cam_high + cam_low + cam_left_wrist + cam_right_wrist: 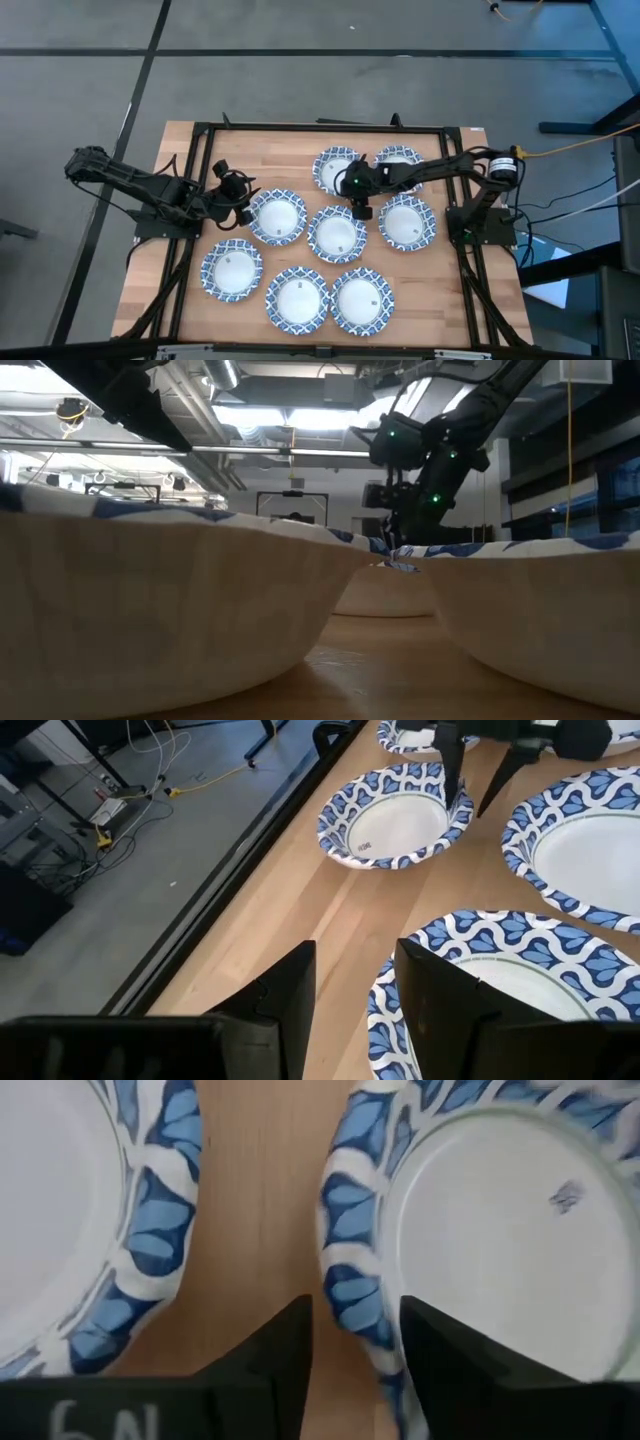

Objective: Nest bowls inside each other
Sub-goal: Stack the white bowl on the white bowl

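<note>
Eight visible bowls, seemingly all unnested

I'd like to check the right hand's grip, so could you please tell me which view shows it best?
The right wrist view: the right hand has its open fingers either side of a bowl's rim. The high view shows it small, between bowls; the low view, silhouetted beyond near bowls; the left wrist view, only its fingers at the far bowl.
</note>
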Tool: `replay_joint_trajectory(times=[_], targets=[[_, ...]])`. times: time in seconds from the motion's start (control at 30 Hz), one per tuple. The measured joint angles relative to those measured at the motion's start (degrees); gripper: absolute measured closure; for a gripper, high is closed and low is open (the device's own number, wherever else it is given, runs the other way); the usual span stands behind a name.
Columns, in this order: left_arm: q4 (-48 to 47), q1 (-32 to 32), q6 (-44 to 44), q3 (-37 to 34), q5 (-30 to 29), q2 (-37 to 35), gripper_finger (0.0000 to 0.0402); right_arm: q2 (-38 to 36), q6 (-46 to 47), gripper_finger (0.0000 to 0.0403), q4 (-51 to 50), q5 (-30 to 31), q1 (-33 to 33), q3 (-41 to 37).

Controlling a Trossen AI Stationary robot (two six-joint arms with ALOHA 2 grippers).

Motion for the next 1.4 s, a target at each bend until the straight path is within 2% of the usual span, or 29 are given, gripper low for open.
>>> replay_joint_trajectory(times=[0.23,0.5,0.63,0.97,1.2,1.4], targets=[[0.0,0.0,0.0,0.0,0.0,0.0,0.0269,0.19,0.04,0.0315,0.82,0.02,0.01,1.07],[0.0,0.0,-0.04,0.0,0.0,0.0,0.0269,0.19,1.75,0.0395,-1.1,-0.03,0.14,8.13],[0.0,0.0,-0.07,0.0,0.0,0.0,0.0269,0.19,4.39,0.0387,-1.94,-0.04,1.41,12.54],[0.02,0.0,-0.11,0.0,-0.39,0.0,0.0269,0.19,2.63,0.0393,-4.35,-0.22,10.16,22.12],[0.42,0.0,-0.26,0.0,-0.44,0.02,0.0269,0.92,2.5,0.0391,-0.29,-2.53,15.0,23.26],[0.33,0.0,-0.25,0.0,-0.44,0.02,0.0269,5.1,2.37,0.0395,4.91,-2.86,17.5,23.26]])
